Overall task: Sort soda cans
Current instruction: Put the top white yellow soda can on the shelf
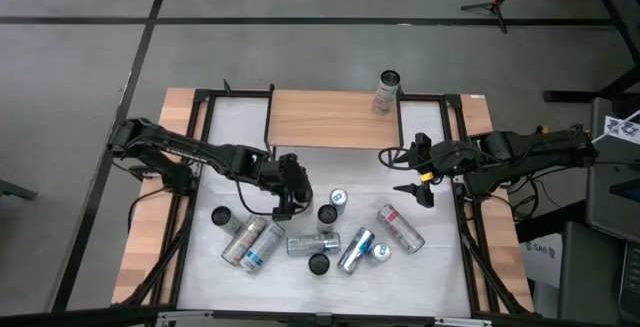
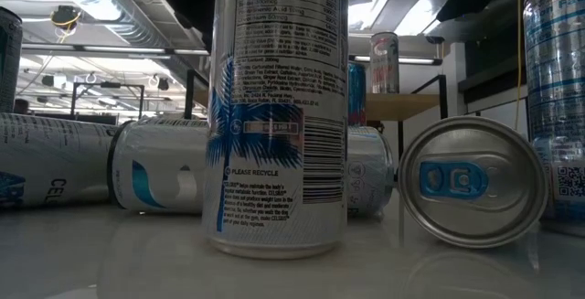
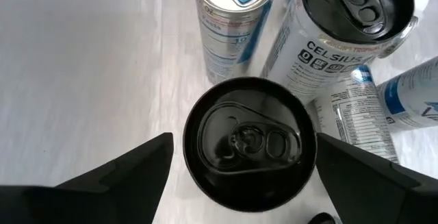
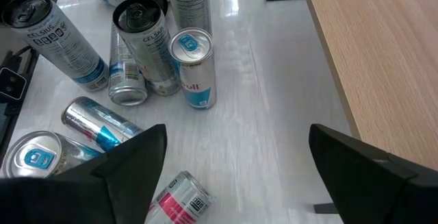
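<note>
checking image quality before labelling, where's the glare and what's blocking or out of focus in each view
Low view: a tall upright silver can with a blue palm print fills the centre, hiding much of the table, with bright ceiling lights behind. Left wrist view: the white tabletop is washed out. Right wrist view: window glare streaks the tabletop.

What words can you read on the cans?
"CELSIUS": tilted dark-topped can ahead of the left gripper.
"CELSIUS": lying can in the right wrist view.
"PLEASE RECYCLE": upright can in the low view; its small print is unreadable.
Red-marked can: text too small.
</note>
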### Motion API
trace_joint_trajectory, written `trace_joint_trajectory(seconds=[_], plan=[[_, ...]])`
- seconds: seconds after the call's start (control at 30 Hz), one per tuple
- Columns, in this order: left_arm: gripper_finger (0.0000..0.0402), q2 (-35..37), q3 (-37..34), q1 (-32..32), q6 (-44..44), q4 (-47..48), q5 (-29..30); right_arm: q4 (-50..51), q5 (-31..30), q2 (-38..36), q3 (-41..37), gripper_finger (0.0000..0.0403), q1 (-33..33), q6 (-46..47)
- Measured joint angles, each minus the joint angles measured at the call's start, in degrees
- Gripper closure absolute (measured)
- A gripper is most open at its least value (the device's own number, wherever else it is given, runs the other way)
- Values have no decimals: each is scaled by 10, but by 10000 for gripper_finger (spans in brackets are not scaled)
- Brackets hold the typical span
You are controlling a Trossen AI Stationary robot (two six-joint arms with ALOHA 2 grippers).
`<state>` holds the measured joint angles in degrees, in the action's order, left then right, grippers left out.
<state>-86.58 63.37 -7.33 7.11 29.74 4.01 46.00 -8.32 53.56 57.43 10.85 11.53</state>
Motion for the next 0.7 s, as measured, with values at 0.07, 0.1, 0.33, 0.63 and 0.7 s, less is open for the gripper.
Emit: trace_joint_trajectory(seconds=[0.07, 0.1, 0.33, 0.63, 0.7], plan=[[59, -6, 0, -2, 0, 3, 0, 0, 0, 0, 0, 52, 0, 0], [59, -12, 0, -4, 0, -1, -1, 0, 0, 0, 0, 52, 0, 0], [60, -36, 0, -17, 0, -14, 3, 5, 0, 0, 0, 52, 0, 0], [107, -33, 0, -21, 0, -24, 29, 4, 0, 0, 0, 52, 0, 0], [125, -33, 0, -21, 0, -25, 30, 4, 0, 0, 0, 52, 0, 0]])
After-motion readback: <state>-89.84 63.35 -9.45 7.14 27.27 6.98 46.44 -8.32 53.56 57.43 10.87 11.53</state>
